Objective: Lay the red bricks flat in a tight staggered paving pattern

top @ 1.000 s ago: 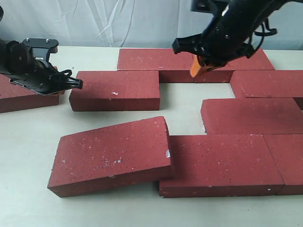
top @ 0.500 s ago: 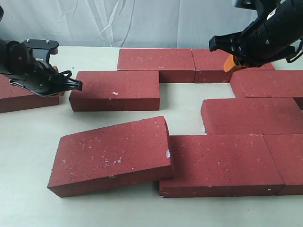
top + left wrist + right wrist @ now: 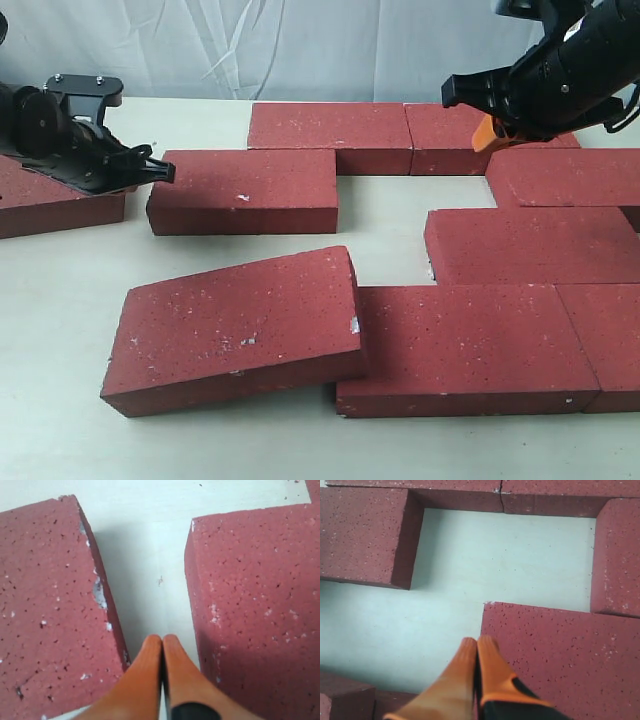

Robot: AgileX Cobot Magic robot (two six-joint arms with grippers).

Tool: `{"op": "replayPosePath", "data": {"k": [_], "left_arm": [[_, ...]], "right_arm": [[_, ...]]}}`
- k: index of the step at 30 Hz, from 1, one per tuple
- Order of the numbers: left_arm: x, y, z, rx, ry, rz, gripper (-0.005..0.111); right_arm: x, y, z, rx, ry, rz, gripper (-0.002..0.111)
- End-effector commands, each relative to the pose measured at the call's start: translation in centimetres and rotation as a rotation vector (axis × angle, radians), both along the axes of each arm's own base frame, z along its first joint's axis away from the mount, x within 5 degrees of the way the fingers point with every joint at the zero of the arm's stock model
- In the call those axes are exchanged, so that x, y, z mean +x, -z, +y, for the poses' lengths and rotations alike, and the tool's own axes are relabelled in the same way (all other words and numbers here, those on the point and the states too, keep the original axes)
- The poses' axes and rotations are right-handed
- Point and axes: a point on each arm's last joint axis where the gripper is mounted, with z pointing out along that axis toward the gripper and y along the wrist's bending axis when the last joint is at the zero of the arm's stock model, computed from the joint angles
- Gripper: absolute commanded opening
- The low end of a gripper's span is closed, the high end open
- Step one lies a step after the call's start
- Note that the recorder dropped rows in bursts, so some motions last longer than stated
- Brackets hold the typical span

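Observation:
Several red bricks lie on the pale table. One brick [image 3: 235,325] at the front left is tilted, its right end resting on the edge of a flat brick [image 3: 465,345]. Another brick [image 3: 245,190] lies flat at mid left, apart from the far-left brick [image 3: 50,205]. My left gripper [image 3: 160,172] is shut and empty, with its tips [image 3: 162,639] over the gap between those two bricks. My right gripper [image 3: 487,135] hangs shut and empty above the back right bricks, its tips [image 3: 477,641] over the corner of a flat brick [image 3: 560,655].
Two bricks [image 3: 330,135] [image 3: 470,125] form the back row and two more [image 3: 565,175] [image 3: 530,245] lie at the right. A bare patch of table [image 3: 385,215] is enclosed among them. A wrinkled white backdrop [image 3: 250,50] stands behind the table.
The right arm swung from over the middle back bricks to the right and has held there since. The left gripper barely moved.

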Motion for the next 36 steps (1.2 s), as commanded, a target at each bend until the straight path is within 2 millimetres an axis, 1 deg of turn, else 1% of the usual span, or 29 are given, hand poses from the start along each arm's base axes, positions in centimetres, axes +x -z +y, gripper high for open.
{"op": "replayPosePath", "data": {"k": [1,2,4,7,9,11,12,14,18,24,32,36], "left_arm": [[0.1,-0.5,0.1,-0.002,-0.002,-0.025,0.0],[0.2,-0.6,0.1,-0.002,-0.002,-0.028,0.0],[0.6,-1.3,0.0,0.001,-0.001,-0.002,0.0],[1.7,-3.5,-0.2,-0.004,-0.007,0.057,0.0],[2.1,-3.9,-0.3,0.0,-0.004,0.096,0.0],[2.5,-2.8,-0.4,0.01,-0.002,0.157,0.0],[2.8,-1.6,-0.5,0.021,0.013,0.184,0.0],[3.0,-0.1,-0.8,-0.001,0.02,0.217,0.0],[3.3,1.7,-1.7,-0.076,0.074,0.241,0.0],[3.4,1.8,-2.6,-0.17,0.132,0.227,0.0],[3.4,1.5,-3.4,-0.266,0.123,0.223,0.0],[3.3,1.6,-3.8,-0.273,0.127,0.226,0.0]], "right_arm": [[0.0,-0.2,-0.2,0.002,0.002,-0.018,-0.001],[0.0,-0.2,-0.2,0.002,0.002,-0.018,-0.001],[-0.1,-0.2,-0.1,0.009,0.004,-0.014,-0.001],[-0.1,-0.2,-0.1,0.009,0.004,-0.014,-0.001],[-0.1,-0.2,-0.1,0.009,0.004,-0.014,-0.001],[-0.1,-0.2,-0.1,0.009,0.004,-0.014,-0.001],[-0.1,-0.2,-0.1,0.009,0.004,-0.014,-0.001],[-0.1,-0.3,-0.1,0.015,0.007,-0.014,-0.001],[0.0,-0.3,-0.1,0.016,0.008,-0.02,-0.001],[0.0,-0.3,-0.1,0.017,0.01,-0.026,-0.001],[0.1,-0.1,-0.1,0.016,0.01,-0.021,-0.001],[0.1,-0.1,-0.1,0.016,0.01,-0.021,-0.001]]}}
